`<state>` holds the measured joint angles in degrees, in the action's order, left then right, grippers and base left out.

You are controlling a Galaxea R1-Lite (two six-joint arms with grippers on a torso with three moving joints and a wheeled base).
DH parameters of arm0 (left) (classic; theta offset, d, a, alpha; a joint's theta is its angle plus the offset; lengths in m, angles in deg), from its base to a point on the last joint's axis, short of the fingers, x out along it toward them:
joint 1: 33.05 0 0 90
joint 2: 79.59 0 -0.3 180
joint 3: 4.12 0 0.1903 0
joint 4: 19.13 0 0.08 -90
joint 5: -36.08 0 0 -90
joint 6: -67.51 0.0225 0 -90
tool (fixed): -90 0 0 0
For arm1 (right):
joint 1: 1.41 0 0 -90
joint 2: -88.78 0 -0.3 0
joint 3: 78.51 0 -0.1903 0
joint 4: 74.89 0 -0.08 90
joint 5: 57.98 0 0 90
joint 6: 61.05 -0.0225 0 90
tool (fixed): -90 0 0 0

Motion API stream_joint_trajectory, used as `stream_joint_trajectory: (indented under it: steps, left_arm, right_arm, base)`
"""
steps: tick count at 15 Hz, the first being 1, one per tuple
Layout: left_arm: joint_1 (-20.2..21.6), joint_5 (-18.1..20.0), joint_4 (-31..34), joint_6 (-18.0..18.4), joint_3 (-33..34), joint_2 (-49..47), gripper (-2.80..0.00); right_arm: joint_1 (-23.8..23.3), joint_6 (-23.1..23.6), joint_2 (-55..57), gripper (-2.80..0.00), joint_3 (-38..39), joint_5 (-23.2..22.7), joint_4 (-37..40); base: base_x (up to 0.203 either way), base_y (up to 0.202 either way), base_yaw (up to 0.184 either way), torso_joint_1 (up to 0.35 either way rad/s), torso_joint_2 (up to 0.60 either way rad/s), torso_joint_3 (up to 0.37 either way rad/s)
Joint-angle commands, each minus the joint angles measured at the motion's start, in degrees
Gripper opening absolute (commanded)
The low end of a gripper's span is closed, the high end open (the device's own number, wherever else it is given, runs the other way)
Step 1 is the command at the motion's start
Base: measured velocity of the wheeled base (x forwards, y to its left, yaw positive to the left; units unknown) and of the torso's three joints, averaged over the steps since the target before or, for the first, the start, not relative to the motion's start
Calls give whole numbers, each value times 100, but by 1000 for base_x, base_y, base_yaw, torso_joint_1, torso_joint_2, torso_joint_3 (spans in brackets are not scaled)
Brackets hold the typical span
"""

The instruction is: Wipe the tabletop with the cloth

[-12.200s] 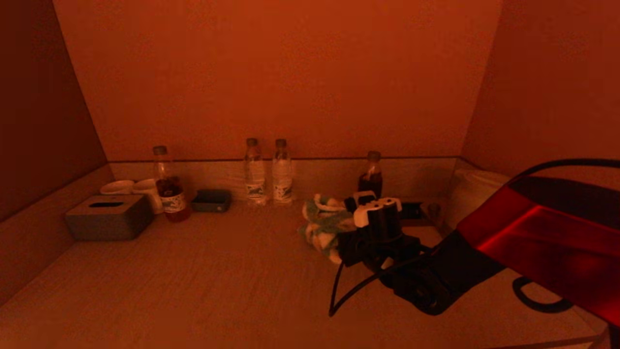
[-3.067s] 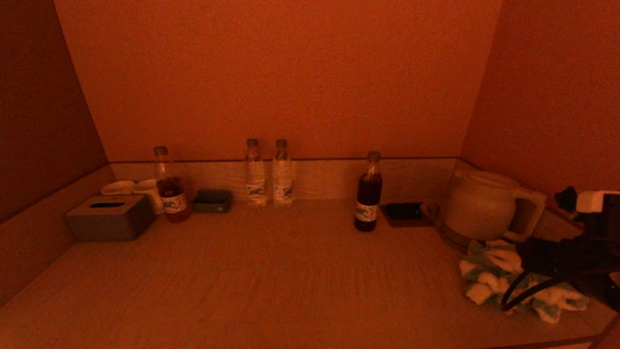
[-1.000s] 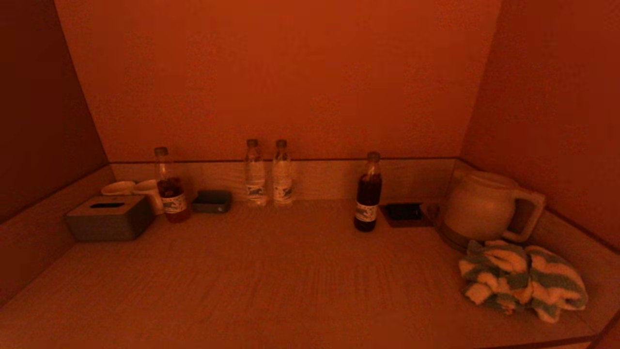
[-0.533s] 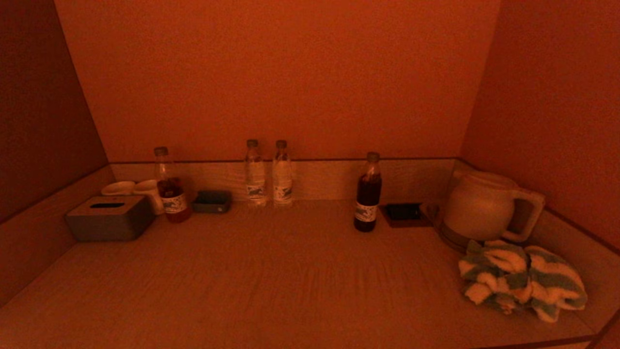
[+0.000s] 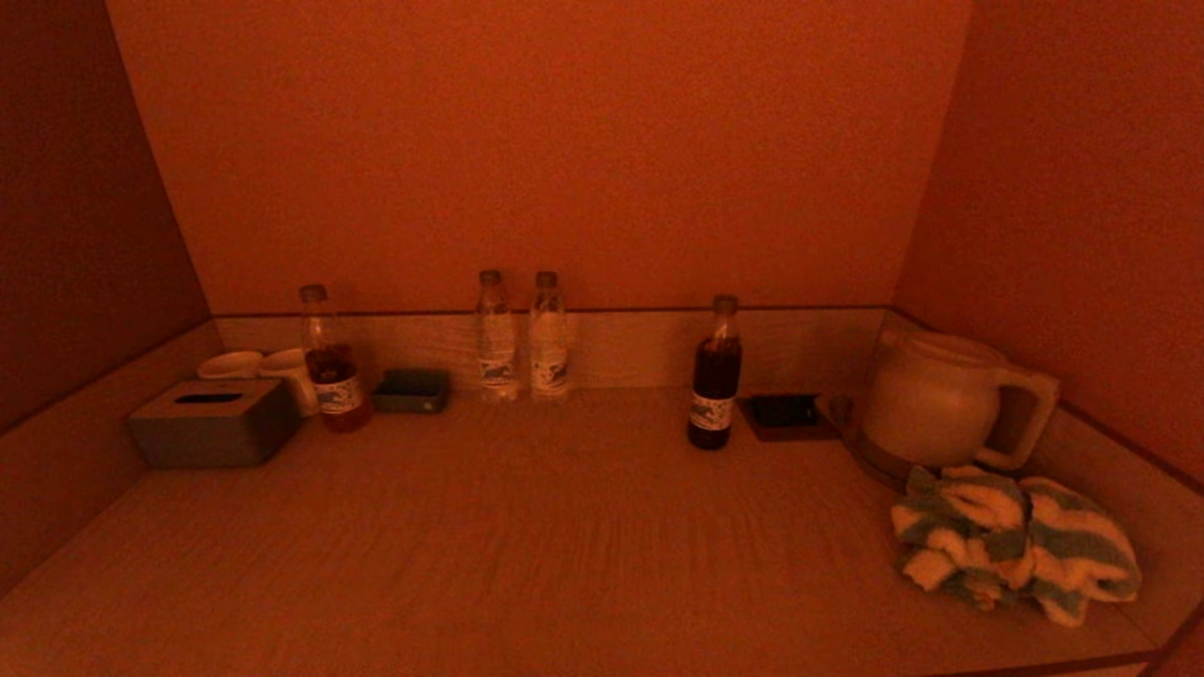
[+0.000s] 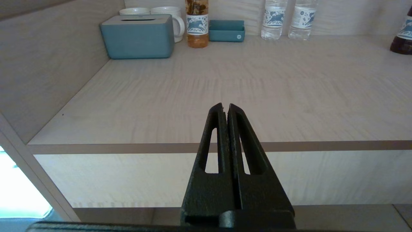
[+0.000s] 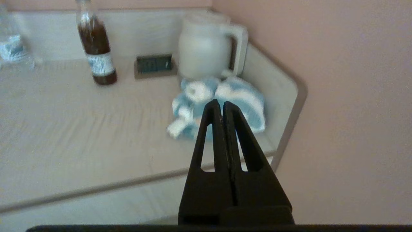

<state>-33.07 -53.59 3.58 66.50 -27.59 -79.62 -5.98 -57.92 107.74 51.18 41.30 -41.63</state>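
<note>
Wood-grain tabletop (image 5: 527,545) fills the head view, with neither arm showing in it. At its right near corner lies the crumpled striped cloth (image 5: 1016,543), touching the foot of a pale kettle (image 5: 931,400) behind it. Along the far wall stand a dark bottle (image 5: 715,376), two clear water bottles (image 5: 517,337), an amber bottle (image 5: 327,362), a small tray (image 5: 411,389), two cups (image 5: 263,367) and a tissue box (image 5: 213,421) at far left. From the left wrist view, the left gripper (image 6: 225,108) hangs off the near edge of the tabletop, fingers pressed together on nothing, the tissue box far ahead. From the right wrist view, the right gripper (image 7: 218,104) sits back from the near right corner, its fingers likewise closed and empty, apart from the cloth beyond them.
</note>
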Motion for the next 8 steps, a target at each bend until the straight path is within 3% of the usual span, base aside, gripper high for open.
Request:
stream_joint_trajectory:
  steps: [1,3,8]
  left_arm:
    - [2,2,-4,-4,1,2,-280]
    - [2,2,-4,-4,1,2,-280]
    - [-6,2,-4,-4,1,2,-280]
  right_arm:
    - [44,-7,-330,-280,168,-11,43]
    - [381,-5,-503,-280,215,-15,144]
    - [414,3,-829,-280,454,-40,185]
  base:
    - [0,0,0,0,0,0]
    - [0,0,0,0,0,0]
    - [0,0,0,0,0,0]
